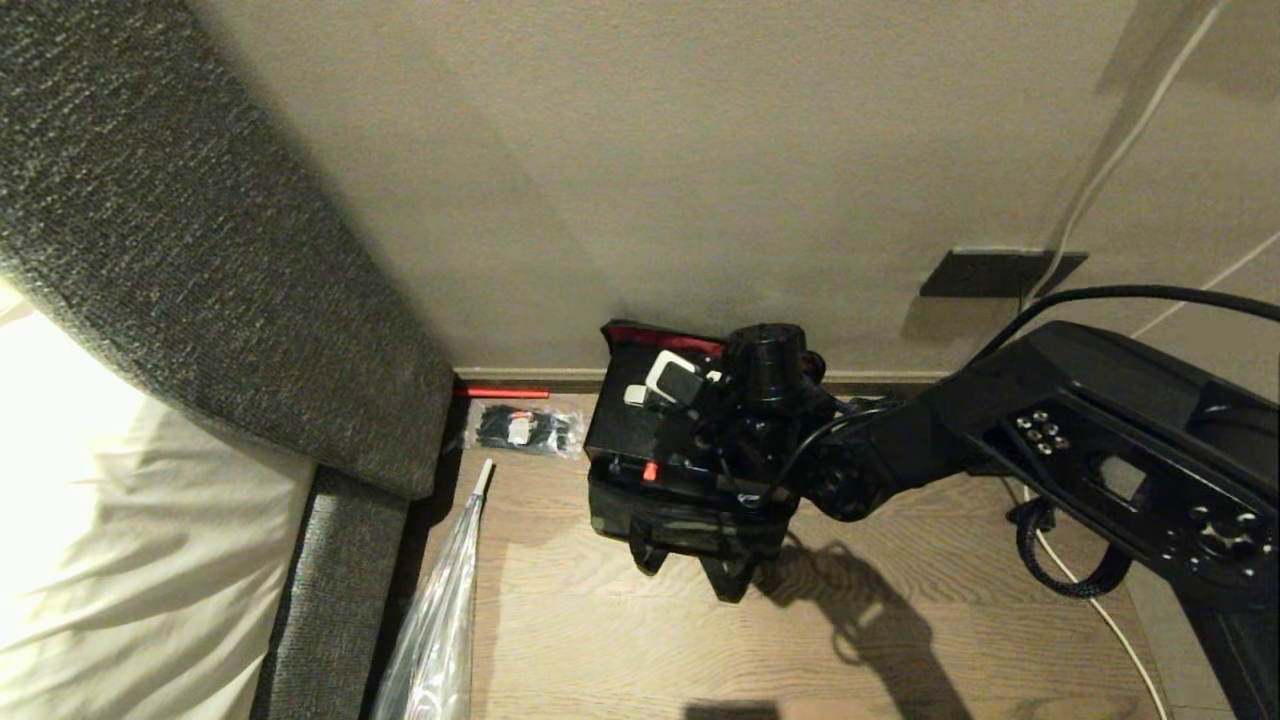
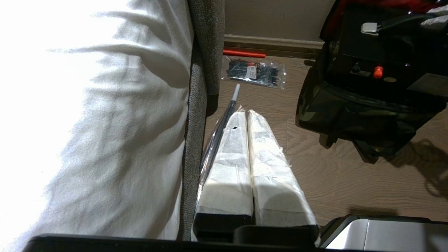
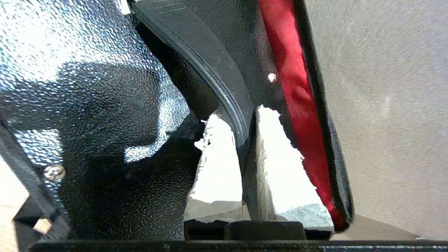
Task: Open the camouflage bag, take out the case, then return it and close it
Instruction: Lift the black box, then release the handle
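The camouflage bag (image 1: 690,525) stands on the wooden floor against the wall, its lid (image 1: 660,338) thrown back so the red lining (image 3: 297,98) shows. The black speckled case (image 1: 625,435) sits in the bag's open top, with its red catch (image 1: 650,471) facing me. My right gripper (image 3: 241,115) is over the case's far side, beside the lid. It is shut on the case's black curved handle (image 3: 210,73). High beside the bed, my left gripper (image 2: 245,113) is parked and shut on nothing. From there the bag (image 2: 350,112) and case (image 2: 367,59) show to its right.
A clear packet of black items (image 1: 525,430) and a red stick (image 1: 500,392) lie left of the bag by the skirting. A plastic-wrapped umbrella (image 1: 440,620) lies along the grey upholstered bed frame (image 1: 200,250). Cables (image 1: 1080,580) trail on the floor at the right.
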Controlling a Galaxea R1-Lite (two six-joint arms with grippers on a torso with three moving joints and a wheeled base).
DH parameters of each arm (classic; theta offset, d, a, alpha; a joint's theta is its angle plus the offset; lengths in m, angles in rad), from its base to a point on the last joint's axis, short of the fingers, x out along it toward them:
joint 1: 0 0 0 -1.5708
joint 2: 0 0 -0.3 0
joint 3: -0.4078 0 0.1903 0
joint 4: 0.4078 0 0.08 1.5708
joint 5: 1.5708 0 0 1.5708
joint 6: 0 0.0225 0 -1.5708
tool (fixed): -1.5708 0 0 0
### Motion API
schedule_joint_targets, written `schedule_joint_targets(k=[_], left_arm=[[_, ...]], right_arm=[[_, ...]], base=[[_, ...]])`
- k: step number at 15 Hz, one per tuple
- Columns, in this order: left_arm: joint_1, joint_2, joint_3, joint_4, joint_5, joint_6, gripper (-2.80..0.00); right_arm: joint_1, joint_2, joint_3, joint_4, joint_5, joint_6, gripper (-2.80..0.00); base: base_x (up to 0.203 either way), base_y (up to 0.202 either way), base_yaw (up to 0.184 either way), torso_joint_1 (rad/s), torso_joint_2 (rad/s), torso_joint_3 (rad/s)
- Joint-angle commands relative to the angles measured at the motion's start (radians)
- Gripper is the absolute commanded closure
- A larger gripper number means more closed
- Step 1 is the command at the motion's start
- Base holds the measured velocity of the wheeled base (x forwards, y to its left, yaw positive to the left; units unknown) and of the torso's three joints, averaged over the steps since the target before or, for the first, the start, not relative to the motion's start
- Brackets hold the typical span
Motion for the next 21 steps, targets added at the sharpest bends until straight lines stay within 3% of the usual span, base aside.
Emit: schedule_joint_targets(k=[1,8,12,19,21], left_arm=[[0.0,-0.002,0.003,0.0,0.0,-0.001,0.0],[0.001,-0.002,0.003,0.0,0.0,-0.001,0.0],[0.0,-0.002,0.003,0.0,0.0,-0.001,0.0],[0.001,-0.002,0.003,0.0,0.0,-0.001,0.0],[0.001,-0.002,0.003,0.0,0.0,-0.001,0.0]], right_arm=[[0.015,-0.06,0.019,0.001,-0.002,-0.007,0.0],[-0.04,-0.148,0.093,-0.005,-0.021,-0.006,0.0],[-0.153,-0.164,0.108,0.005,-0.023,-0.006,0.0],[-0.266,-0.309,0.319,0.031,-0.022,0.0,0.0],[-0.335,-0.394,0.38,0.074,-0.02,-0.005,0.0]], base=[[0.0,0.0,0.0,0.0,0.0,0.0],[0.0,0.0,0.0,0.0,0.0,0.0],[0.0,0.0,0.0,0.0,0.0,0.0],[0.0,0.0,0.0,0.0,0.0,0.0],[0.0,0.0,0.0,0.0,0.0,0.0]])
